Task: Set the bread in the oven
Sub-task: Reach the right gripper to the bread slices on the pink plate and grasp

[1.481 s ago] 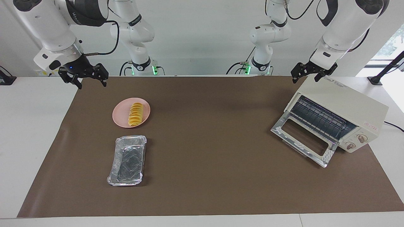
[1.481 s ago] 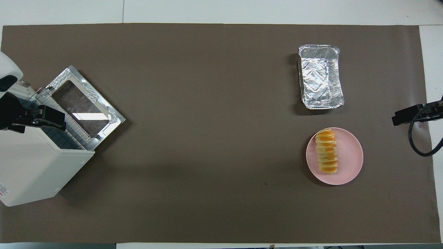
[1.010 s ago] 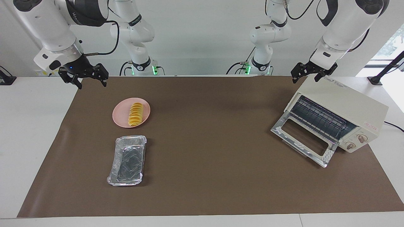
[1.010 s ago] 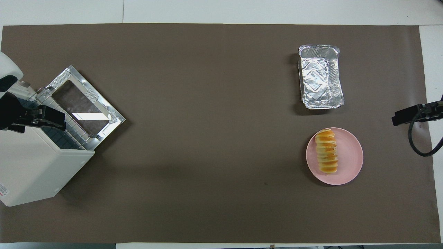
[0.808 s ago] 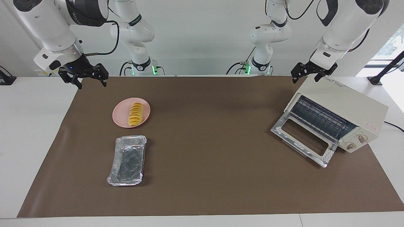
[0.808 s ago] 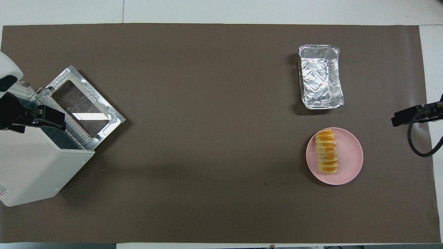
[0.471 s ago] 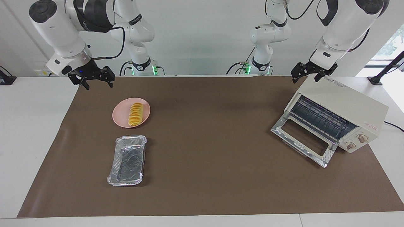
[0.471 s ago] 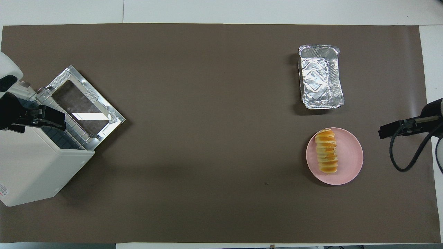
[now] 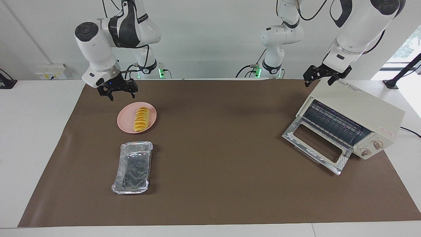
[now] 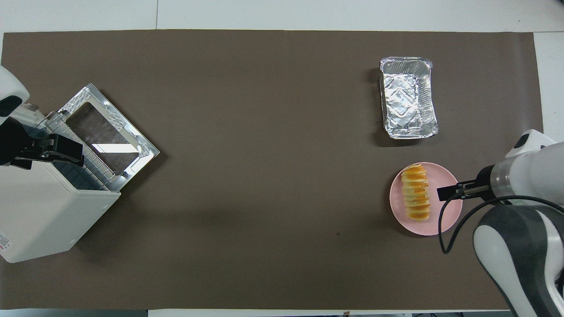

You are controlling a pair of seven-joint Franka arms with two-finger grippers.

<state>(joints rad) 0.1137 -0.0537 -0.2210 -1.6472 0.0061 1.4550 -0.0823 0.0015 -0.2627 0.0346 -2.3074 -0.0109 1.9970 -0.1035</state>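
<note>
The bread, a ridged golden loaf, lies on a round pink plate toward the right arm's end of the table. My right gripper hangs open and empty over the plate's rim, clear of the loaf. The cream oven stands at the left arm's end, its glass door dropped open and the wire rack showing. Over the oven's top corner my left gripper waits open, holding nothing.
A silver foil tray sits empty, farther from the robots than the plate. A brown mat covers the table between the plate and the oven. The right arm's cable loops beside the plate.
The right arm has swung in from the mat's edge, and its gripper has come over the plate's rim. The left arm, bread, tray and oven have not moved.
</note>
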